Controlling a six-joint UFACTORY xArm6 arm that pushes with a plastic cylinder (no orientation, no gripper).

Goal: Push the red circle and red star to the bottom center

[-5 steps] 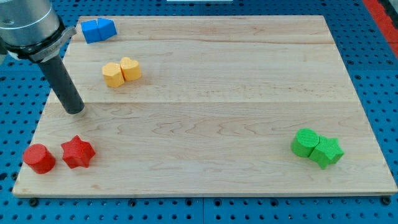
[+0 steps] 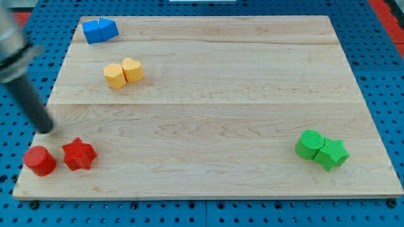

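Looking at a smooth wooden board (image 2: 208,94) on a blue holey table (image 2: 385,82), I see my tip (image 2: 45,129), holding nothing, just above the red circle (image 2: 40,160); the red star (image 2: 79,154) sits beside it, bottom left

A: The light is bright and even over the wooden board (image 2: 208,94), without strong glare.

B: Yes, and the shadows are soft. The green blocks (image 2: 322,150) show only a thin dark edge below them.

A: The blocks are sharp. Only the dark rod (image 2: 30,104) at the view's left is blurred, and my tip (image 2: 45,129) is smeared.
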